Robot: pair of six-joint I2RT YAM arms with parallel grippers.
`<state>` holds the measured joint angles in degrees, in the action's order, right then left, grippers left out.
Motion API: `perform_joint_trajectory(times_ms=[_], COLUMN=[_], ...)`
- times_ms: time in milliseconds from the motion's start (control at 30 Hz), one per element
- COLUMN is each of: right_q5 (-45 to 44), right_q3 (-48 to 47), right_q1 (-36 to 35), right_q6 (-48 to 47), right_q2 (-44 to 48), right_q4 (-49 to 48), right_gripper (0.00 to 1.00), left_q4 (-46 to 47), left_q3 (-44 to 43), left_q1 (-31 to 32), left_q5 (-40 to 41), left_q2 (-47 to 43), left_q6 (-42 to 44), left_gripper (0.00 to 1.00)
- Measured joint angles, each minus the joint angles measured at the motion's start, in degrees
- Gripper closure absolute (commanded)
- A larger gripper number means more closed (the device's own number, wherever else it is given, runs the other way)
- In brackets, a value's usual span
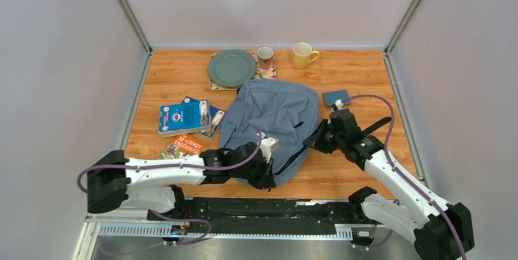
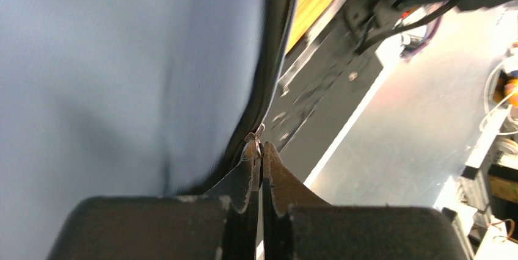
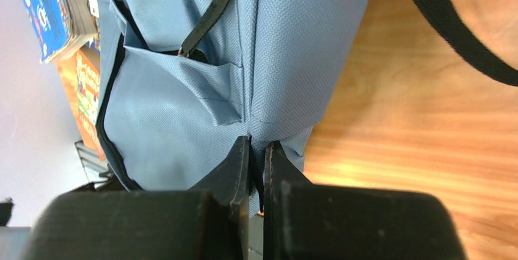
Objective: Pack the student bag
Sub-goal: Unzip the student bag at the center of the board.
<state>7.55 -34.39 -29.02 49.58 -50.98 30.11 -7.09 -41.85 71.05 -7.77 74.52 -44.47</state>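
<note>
The student bag point(image 1: 275, 116), a big grey-blue fabric backpack, lies flat in the middle of the wooden table. My left gripper point(image 1: 267, 177) is at its near edge. In the left wrist view the left gripper point(image 2: 261, 150) is shut on a small metal zipper pull point(image 2: 255, 133) beside the black zipper trim, with the student bag point(image 2: 122, 77) to the left. My right gripper point(image 1: 311, 140) is at the bag's right side. In the right wrist view the right gripper point(image 3: 259, 147) is shut on a fold of the student bag's point(image 3: 244, 40) fabric edge.
Blue books point(image 1: 183, 116) and an orange book point(image 1: 185, 146) lie left of the bag. A small teal case point(image 1: 336, 97) sits at its right. At the back stand a green plate point(image 1: 231, 68), a patterned mug point(image 1: 265, 57) and a yellow mug point(image 1: 302, 55). A black strap point(image 3: 452, 22) trails over the wood.
</note>
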Motion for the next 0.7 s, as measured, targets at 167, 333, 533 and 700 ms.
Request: perform_joint_trajectory(times_ms=[167,333,533,700], right_q5=[1.77,6.12,3.19,-1.07], right_q3=[-4.70,-8.00,-8.22,-8.00], right_q1=[3.30,3.82,5.11,5.46], right_q6=[-5.31,-8.72,-9.90,-7.02], right_q2=[-6.14,-10.25,-4.52,13.42], right_q4=[0.59,0.92,4.61,14.16], right_gripper=[1.00,0.39,0.23,0.23], left_q4=[-6.38,-8.33,-6.29,-4.24], left_q3=[9.18,11.58,10.43,3.93], left_q1=[0.07,-0.07,0.04,0.11], left_q5=[3.58,6.12,3.06,-0.39], left_q2=[-13.55,-20.20,-13.88,-4.79], left_q6=[-0.42,-0.59,-0.59,-0.13], left_gripper=[1.00,1.00,1.00,1.00])
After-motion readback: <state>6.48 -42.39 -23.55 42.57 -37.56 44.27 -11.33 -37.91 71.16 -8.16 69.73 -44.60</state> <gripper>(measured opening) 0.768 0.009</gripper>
